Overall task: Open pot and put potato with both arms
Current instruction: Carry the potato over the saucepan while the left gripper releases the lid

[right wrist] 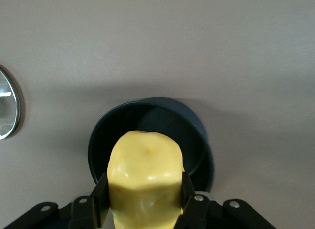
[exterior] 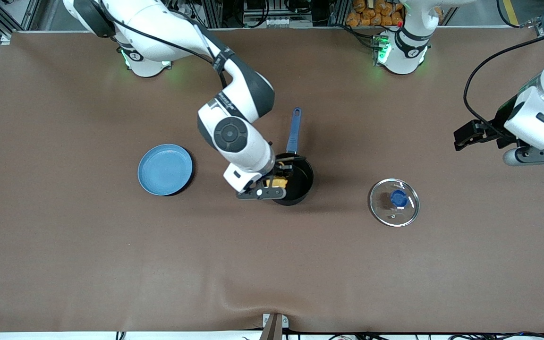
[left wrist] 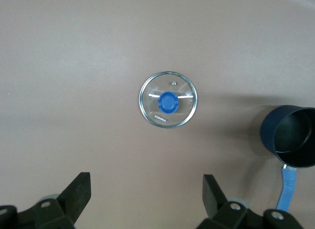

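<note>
The black pot (exterior: 296,182) stands open mid-table, its blue handle (exterior: 294,130) pointing toward the robots' bases. My right gripper (exterior: 276,182) is shut on the yellow potato (right wrist: 144,182) and holds it over the pot's mouth (right wrist: 147,140). The potato also shows in the front view (exterior: 279,182). The glass lid (exterior: 394,202) with its blue knob lies flat on the table toward the left arm's end. My left gripper (exterior: 461,140) is open and empty, up in the air near the left arm's end of the table. The left wrist view shows the lid (left wrist: 169,99) and the pot (left wrist: 291,136).
A flat blue plate (exterior: 165,169) lies beside the pot toward the right arm's end. A brown mat (exterior: 111,264) covers the table. A bracket (exterior: 274,326) sits at the table's edge nearest the front camera.
</note>
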Action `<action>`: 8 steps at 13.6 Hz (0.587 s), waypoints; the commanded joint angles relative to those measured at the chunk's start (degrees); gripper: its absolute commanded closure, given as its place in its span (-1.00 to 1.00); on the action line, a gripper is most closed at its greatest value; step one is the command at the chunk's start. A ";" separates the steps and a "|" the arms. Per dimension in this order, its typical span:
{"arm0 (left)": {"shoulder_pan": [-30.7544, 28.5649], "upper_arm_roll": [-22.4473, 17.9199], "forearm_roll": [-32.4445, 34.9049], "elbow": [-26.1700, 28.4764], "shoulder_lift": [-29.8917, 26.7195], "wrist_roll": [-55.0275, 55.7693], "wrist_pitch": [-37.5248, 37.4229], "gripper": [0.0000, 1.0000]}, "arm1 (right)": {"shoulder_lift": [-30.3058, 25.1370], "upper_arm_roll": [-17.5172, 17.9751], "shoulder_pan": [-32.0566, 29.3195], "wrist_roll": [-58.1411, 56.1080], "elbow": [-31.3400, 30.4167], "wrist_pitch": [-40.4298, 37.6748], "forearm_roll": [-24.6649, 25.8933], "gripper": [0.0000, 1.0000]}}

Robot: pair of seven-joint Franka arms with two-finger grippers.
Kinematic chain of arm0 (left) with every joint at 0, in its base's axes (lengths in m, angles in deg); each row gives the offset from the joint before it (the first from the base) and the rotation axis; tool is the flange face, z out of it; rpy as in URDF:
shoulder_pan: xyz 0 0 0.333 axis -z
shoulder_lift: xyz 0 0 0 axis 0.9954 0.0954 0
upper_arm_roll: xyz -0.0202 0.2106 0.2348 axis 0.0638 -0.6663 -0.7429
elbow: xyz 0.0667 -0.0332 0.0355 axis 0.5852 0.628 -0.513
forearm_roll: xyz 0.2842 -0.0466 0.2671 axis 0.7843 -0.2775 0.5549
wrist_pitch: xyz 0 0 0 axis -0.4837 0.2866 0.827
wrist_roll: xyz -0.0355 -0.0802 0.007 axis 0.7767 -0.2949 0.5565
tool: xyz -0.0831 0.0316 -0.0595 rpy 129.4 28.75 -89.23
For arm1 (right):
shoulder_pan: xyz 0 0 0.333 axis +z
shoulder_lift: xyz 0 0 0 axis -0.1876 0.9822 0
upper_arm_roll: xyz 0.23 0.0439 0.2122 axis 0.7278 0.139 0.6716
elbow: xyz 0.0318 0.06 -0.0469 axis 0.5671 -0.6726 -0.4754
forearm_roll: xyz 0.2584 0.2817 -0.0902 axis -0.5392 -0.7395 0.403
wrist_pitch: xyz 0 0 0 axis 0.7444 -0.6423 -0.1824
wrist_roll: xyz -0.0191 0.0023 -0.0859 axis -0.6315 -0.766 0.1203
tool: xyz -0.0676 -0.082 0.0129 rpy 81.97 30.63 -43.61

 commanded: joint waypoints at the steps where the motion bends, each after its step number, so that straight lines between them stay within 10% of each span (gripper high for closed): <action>1: -0.77 0.06 -0.83 -2.80 0.49 -0.76 -1.99 -1.00 | 4.11 -0.68 2.28 1.43 2.72 2.22 -0.63 1.00; 8: -2.71 0.24 -3.11 -2.28 -1.44 -0.93 -2.52 -1.00 | 7.81 -1.03 4.13 3.10 2.54 3.47 0.52 1.00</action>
